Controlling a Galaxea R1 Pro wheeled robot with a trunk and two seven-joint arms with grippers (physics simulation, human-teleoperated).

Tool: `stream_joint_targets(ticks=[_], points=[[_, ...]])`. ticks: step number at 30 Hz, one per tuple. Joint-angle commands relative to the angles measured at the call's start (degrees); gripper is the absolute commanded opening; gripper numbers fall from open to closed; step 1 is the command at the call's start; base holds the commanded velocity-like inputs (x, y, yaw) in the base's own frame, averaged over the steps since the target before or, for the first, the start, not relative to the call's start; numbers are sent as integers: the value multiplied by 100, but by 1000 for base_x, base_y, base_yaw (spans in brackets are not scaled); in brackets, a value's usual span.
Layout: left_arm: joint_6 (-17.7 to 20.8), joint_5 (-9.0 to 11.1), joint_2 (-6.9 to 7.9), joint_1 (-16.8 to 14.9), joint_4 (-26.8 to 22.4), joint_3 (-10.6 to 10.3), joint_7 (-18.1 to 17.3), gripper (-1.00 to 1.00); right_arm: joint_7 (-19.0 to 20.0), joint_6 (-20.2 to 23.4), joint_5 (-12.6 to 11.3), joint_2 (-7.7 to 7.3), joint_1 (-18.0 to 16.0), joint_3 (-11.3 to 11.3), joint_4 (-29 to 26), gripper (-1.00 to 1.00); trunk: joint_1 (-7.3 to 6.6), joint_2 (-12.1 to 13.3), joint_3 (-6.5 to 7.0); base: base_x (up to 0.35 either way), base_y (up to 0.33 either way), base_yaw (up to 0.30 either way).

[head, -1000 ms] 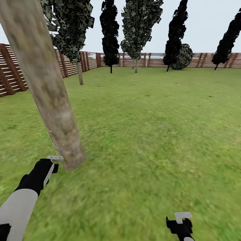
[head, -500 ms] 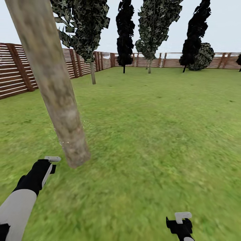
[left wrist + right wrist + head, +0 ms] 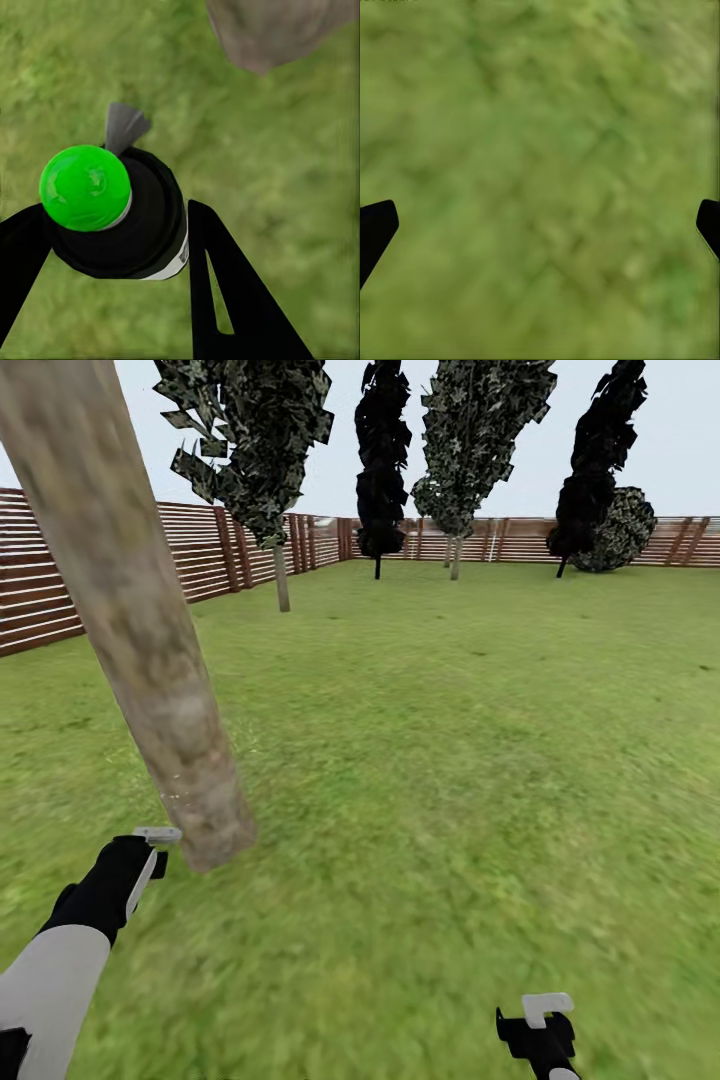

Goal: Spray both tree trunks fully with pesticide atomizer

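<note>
Grass covers the floor point(image 3: 430, 780) of the garden, with a brown fence point(image 3: 210, 550) far back from 10 to 2 o'clock. At 8 o'clock the left gripper point(image 3: 112, 247) is clenched on the pesticide atomizer point(image 3: 124, 214), a black can with a round green top and a grey nozzle. Just beside it, at 9 to 11 o'clock, the thick tree trunk point(image 3: 140, 620) leans up out of the grass. Dark leafy trees point(image 3: 385, 460) stand near the fence at 12 o'clock. At 5 o'clock the right gripper point(image 3: 540, 225) hangs over bare grass, its black fingers point(image 3: 375, 229) spread wide and holding nothing.
</note>
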Motion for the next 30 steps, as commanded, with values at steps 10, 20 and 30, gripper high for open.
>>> stream_joint_targets(ticks=[10, 20, 30], points=[[66, -44, -36, -111, -95, -31, -43, -100, -24, -9, -30, -1, -1, 47, 1, 100, -1, -2, -5, 54, -120, 273], [672, -37, -138, -1260, -210, -61, -128, -100, -39, -9, -33, -27, -1, 47, 1, 100, -1, -2, -5, 0, 0, 32], [614, -77, -44, -890, -163, -171, -125, -100, -46, -9, -33, -27, -1, 47, 1, 100, -1, -2, -5, 5, 0, 0]])
